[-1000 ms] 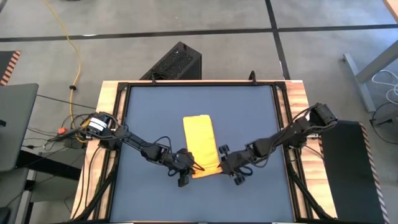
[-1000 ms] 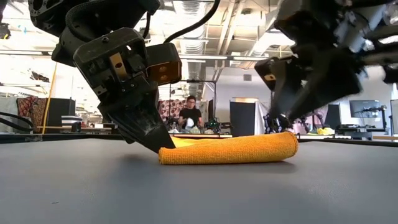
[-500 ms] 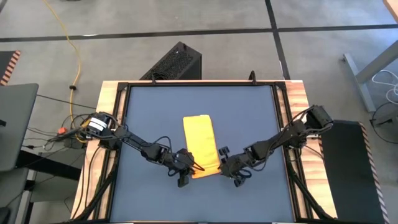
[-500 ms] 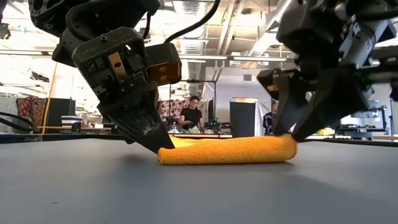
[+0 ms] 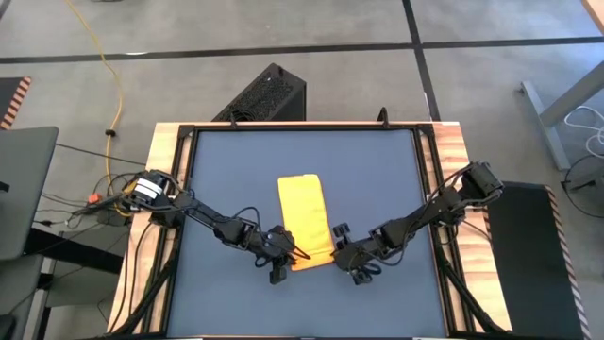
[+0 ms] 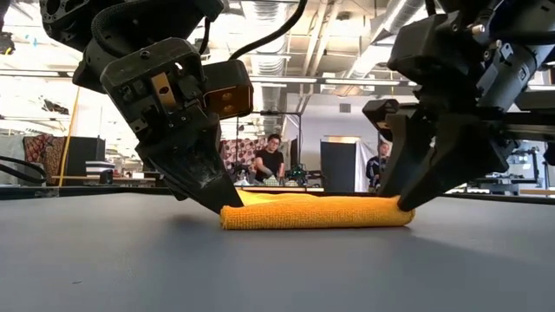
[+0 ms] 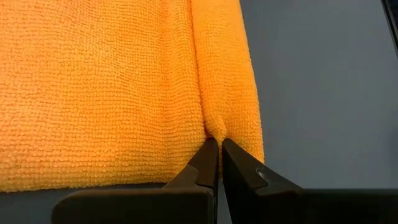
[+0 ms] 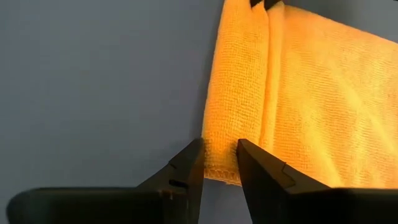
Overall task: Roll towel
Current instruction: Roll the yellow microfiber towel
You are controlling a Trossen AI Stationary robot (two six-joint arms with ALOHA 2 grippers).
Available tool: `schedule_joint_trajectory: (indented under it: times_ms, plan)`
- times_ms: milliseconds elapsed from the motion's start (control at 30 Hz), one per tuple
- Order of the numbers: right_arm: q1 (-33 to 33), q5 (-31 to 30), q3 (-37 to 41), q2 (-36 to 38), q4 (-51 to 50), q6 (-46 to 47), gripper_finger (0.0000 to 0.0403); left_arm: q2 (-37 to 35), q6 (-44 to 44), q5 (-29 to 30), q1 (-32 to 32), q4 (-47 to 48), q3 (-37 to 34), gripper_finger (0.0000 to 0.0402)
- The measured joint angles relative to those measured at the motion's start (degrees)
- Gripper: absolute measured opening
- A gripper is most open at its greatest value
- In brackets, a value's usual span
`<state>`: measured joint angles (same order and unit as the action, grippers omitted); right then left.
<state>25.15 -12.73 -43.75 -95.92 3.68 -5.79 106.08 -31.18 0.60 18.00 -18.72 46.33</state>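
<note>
The yellow-orange towel (image 5: 302, 219) lies flat on the dark blue tabletop, its long side running far to near. Its near end is rolled into a low roll (image 6: 316, 212). My left gripper (image 5: 286, 253) is at the roll's left end, shut on the cloth (image 7: 219, 146). My right gripper (image 5: 336, 255) is at the roll's right end, down at the table (image 6: 401, 204). It is open, and its fingers (image 8: 219, 149) stand on either side of the roll's end edge. My left gripper pinches the towel between its two fingers at the crease (image 7: 214, 127) where the roll meets the flat cloth, on the towel's left side edge. The fingers slant down from the table's left. The cloth puckers a little at the tips, and the towel stays on the table. My right gripper's fingers (image 8: 186, 165) stand about the roll's right end; whether they touch it, I cannot tell.
The blue tabletop (image 5: 236, 170) is bare around the towel, inside a wooden frame (image 5: 170, 142). A black box (image 5: 266, 94) stands on the floor beyond the far edge. People (image 6: 264, 160) are in the room far behind the table.
My right gripper has come down and toward the table's left, up to the roll's right end, so its fingertips now stand at the table beside the roll. My left gripper has kept still, but the roll's right end has sunk lower and flatter.
</note>
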Motion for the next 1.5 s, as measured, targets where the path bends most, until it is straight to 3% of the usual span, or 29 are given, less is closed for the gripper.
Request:
schedule_joint_trajectory:
  times_ms: [333,533,700,867,1133,1500]
  plan:
    - [-0.6,0.7,0.0,0.0,-1.1,1.6,0.0085,0.0,0.1,0.9,0.0,-0.2,0.0,0.0004]
    - [-2.0,2.8,1.2,0.1,0.3,4.2,0.0046,0.0,0.3,1.1,0.0,-0.3,0.0,0.0045]
    - [-4.3,9.6,4.2,0.1,6.2,8.7,0.0018,0.0,2.6,1.4,0.1,-1.3,0.0,0.0081]
    - [-6.5,16.4,4.6,0.2,7.3,12.0,0.0019,-1.4,9.4,4.6,0.0,-2.5,-0.1,0.0098]
    - [-10.2,28.6,4.7,0.0,7.8,15.9,0.0019,-6.4,16.9,8.6,0.1,-1.8,-0.1,0.0100]
    - [-18.8,43.4,4.7,0.0,9.2,24.0,0.0018,-7.2,19.9,8.1,2.1,-1.1,-0.1,0.0100]
